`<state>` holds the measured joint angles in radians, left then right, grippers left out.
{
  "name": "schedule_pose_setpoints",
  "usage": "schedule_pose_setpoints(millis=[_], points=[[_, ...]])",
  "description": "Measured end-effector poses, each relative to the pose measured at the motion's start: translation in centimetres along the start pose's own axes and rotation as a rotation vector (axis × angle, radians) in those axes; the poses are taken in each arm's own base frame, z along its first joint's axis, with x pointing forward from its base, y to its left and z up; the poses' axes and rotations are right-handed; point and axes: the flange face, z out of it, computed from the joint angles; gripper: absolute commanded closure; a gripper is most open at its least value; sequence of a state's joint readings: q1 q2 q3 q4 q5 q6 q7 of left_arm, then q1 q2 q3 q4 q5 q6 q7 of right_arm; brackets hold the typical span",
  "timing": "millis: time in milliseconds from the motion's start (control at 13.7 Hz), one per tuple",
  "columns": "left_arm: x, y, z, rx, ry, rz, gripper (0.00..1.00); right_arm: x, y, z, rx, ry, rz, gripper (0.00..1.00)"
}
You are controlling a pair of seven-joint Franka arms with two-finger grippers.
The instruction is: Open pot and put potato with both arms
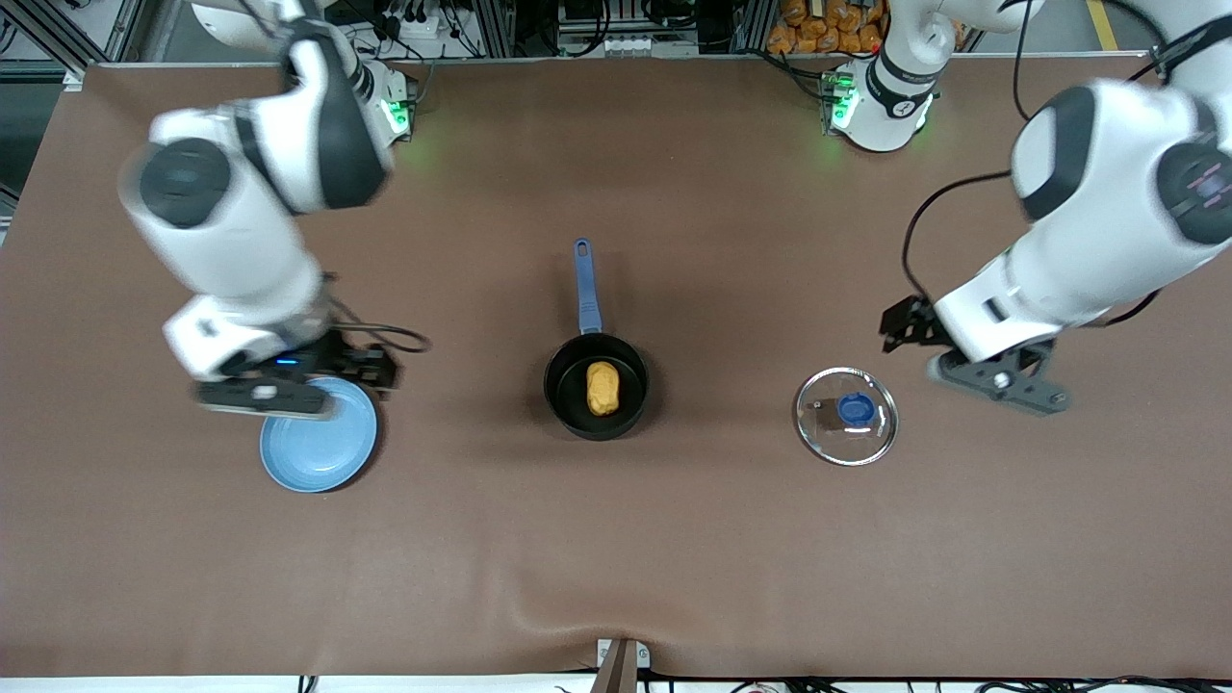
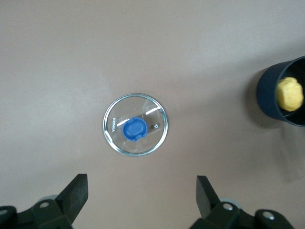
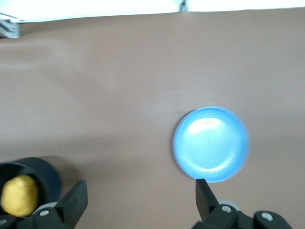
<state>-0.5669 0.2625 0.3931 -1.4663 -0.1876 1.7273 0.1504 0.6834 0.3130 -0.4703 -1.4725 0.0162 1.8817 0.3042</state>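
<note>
The black pot [image 1: 597,385] with its blue handle [image 1: 585,287] stands open mid-table, the yellow potato [image 1: 603,387] lying inside it. The glass lid [image 1: 846,416] with the blue knob [image 1: 856,409] lies flat on the table toward the left arm's end. My left gripper [image 1: 905,325] is up in the air beside the lid, open and empty [image 2: 142,195]; its view shows the lid [image 2: 136,125], pot [image 2: 283,98] and potato [image 2: 290,94]. My right gripper [image 1: 371,368] is open and empty [image 3: 141,200] by the plate; its view shows the pot [image 3: 40,174] and potato [image 3: 19,194].
A flat blue plate [image 1: 320,438] lies toward the right arm's end, partly under the right hand, and shows in the right wrist view [image 3: 211,144]. The brown table cover [image 1: 616,558] is bare nearer the front camera. Both arm bases stand at the table's edge farthest from the front camera.
</note>
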Motion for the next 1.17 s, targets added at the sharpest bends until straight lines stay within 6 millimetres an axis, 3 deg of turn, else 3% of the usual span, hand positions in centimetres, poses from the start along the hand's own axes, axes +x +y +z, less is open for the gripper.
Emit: schedule_pose_setpoints(millis=[292, 438, 657, 1022, 1168], points=[[-2.4, -1.4, -5.5, 0.004, 0.019, -0.069, 0.0, 0.2, 10.4, -2.9, 0.096, -0.087, -0.04, 0.0], [-3.6, -0.5, -7.5, 0.054, 0.025, -0.111, 0.0, -0.3, 14.3, -4.2, 0.128, -0.107, -0.03, 0.0], [-4.3, 0.7, -8.8, 0.07, 0.043, -0.183, 0.0, -1.9, 16.6, -7.3, 0.161, -0.117, -0.018, 0.0], [-4.6, -2.3, -8.9, 0.068, 0.041, -0.239, 0.0, -5.1, 19.8, -12.0, 0.201, -0.097, -0.009, 0.0], [-4.6, -2.4, -8.8, 0.068, 0.041, -0.241, 0.0, -5.8, 20.5, -13.0, 0.197, -0.084, -0.01, 0.0]])
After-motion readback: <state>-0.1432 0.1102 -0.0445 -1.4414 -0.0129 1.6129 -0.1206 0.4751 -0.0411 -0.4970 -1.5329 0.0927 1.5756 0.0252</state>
